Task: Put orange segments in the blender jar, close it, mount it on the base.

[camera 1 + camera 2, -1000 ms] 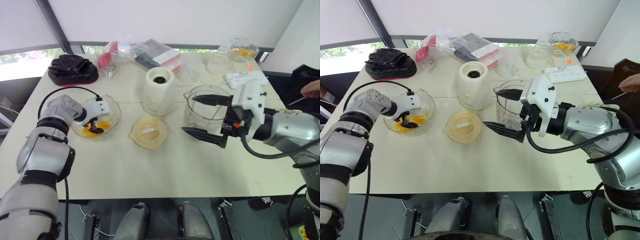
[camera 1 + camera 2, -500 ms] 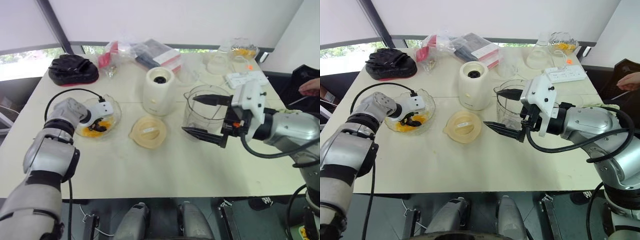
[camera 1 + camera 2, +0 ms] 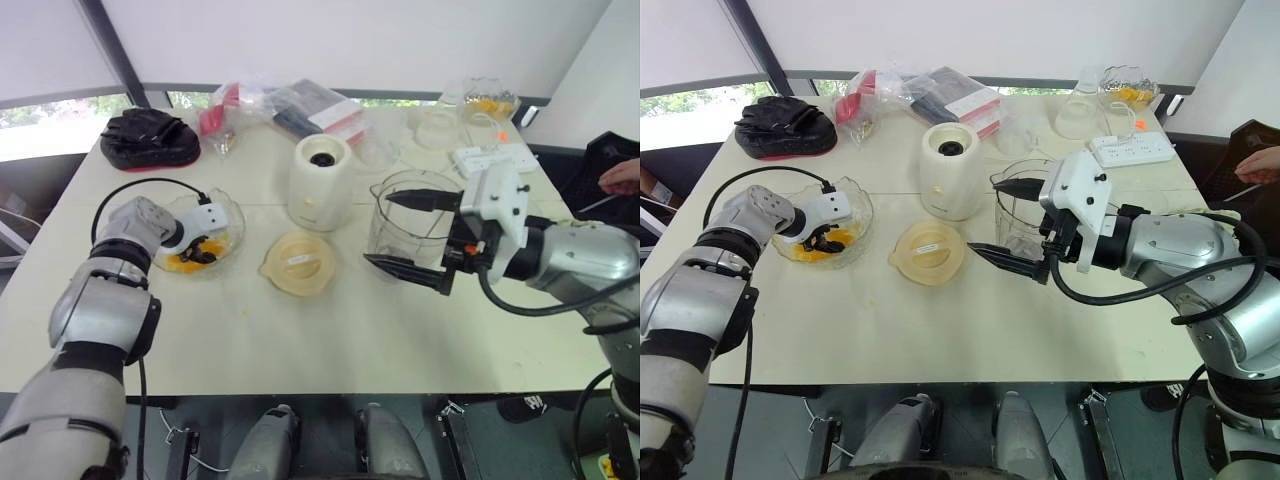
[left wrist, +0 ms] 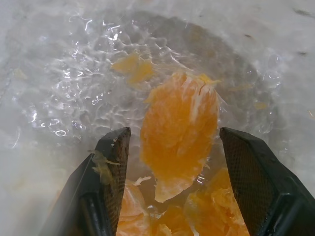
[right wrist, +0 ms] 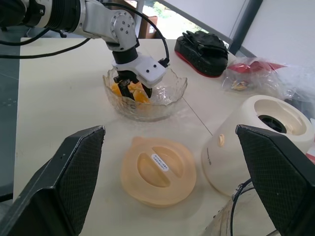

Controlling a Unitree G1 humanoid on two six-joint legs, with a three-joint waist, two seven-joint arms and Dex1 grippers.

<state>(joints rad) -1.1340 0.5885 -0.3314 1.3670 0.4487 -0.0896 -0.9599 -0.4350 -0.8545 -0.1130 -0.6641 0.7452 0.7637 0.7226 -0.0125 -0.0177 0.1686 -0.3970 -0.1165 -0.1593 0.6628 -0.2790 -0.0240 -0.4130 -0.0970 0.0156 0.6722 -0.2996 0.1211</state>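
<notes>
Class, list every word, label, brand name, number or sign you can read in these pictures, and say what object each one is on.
No text here can be read.
Lid: a white sticker with print too small to read.
Red-and-white package: no print can be made out.
Base: no marking visible.

The left gripper (image 3: 821, 240) is lowered into the glass bowl (image 3: 858, 203) of orange segments (image 3: 838, 238); the right gripper (image 3: 1012, 222) is held spread beside the blender jar (image 3: 1015, 205).

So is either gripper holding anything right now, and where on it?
The right gripper is open and holds nothing. The left gripper straddles an orange segment across its sides in the glass bowl; gaps show beside the fingers, so no hold yet.
</notes>
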